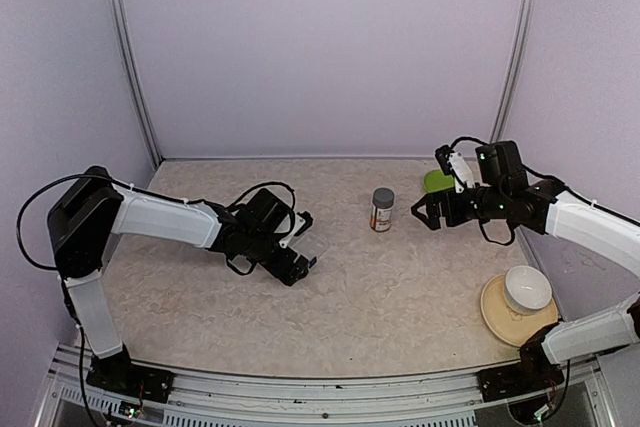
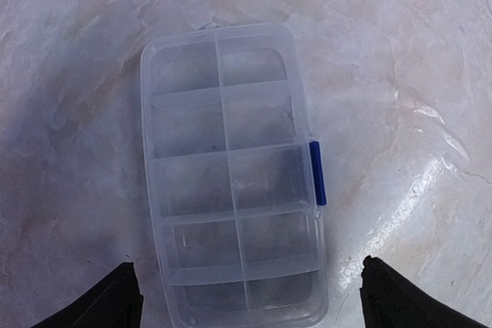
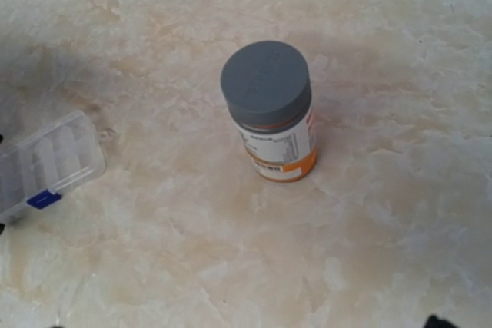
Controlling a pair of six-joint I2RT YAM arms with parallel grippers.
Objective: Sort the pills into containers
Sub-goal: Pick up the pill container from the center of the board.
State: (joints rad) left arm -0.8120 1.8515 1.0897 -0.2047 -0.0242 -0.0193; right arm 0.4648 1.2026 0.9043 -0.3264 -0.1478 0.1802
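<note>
The clear pill box (image 2: 231,174) lies flat on the table with its lid shut and a blue latch (image 2: 317,173) on its right side. It also shows in the top view (image 1: 314,245) and the right wrist view (image 3: 48,160). My left gripper (image 2: 246,289) is open just above it, with the black fingertips (image 2: 108,301) on either side of its near end, apart from it. My right gripper (image 1: 424,213) is open and empty, a little right of an orange pill bottle (image 3: 275,117) with a grey cap. No pills show.
The bottle (image 1: 382,209) stands upright at mid table. A round green plate (image 1: 436,181) lies behind my right gripper. A white bowl (image 1: 527,288) sits on a tan plate (image 1: 497,316) at the near right. Walls close the back and sides.
</note>
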